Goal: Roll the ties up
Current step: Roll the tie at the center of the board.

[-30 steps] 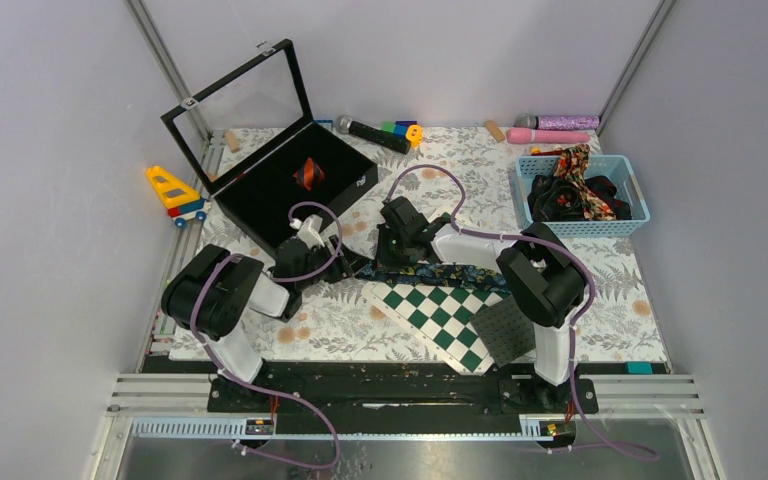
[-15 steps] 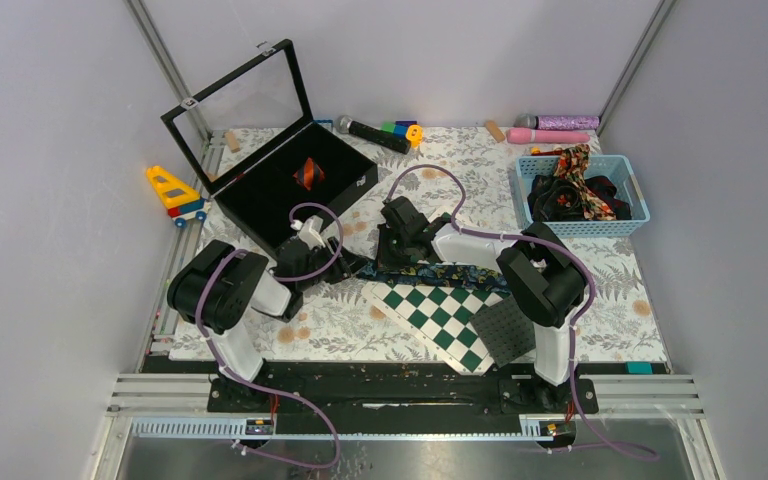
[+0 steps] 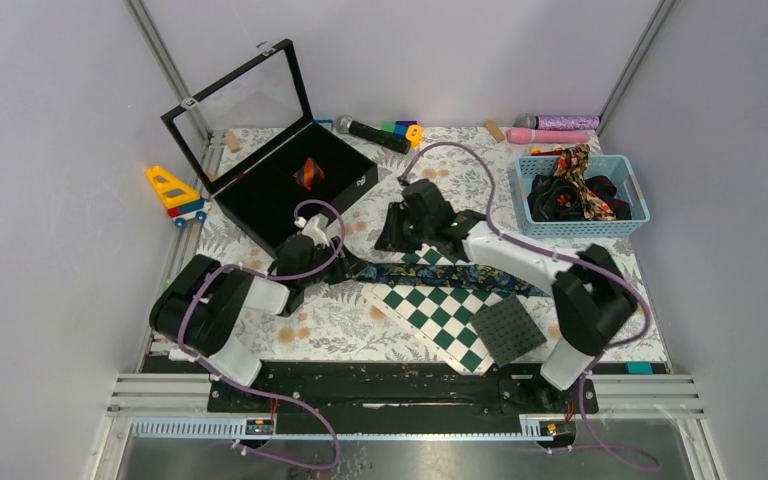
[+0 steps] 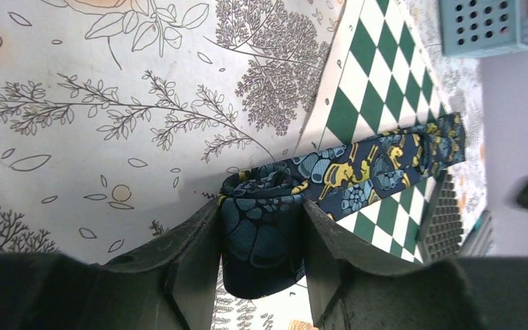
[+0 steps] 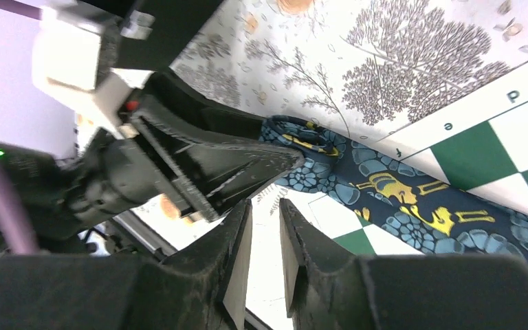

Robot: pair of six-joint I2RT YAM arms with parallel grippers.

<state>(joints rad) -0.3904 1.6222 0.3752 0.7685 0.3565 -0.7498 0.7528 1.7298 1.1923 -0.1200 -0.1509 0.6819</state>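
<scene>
Between the left claw [image 4: 262, 223] tips the navy tie [image 4: 378, 161] is clamped by its rolled end, length running off to the right; right claw [image 5: 265, 230], farther off, is slightly parted and empty.

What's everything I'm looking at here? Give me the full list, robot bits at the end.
floral tie: one, navy with blue-yellow print, across the chequered board, left end rolled.
rolled tie: one, red-orange and black, inside the black case.
loose ties: heap, count unclear, dark and floral, in the blue basket.
black case: one, lid up, back left.
blue basket: one, back right.
chequered board: one, green-white, centre front.
perforated square: one, dark grey, at the board's right edge.
microphones: three, black, pink, purple, back edge.
toy truck: one, yellow, left of the case.
left tool: one, black, closed on the floral tie's rolled end.
right tool: one, black, slightly open, empty, near that rolled end.
</scene>
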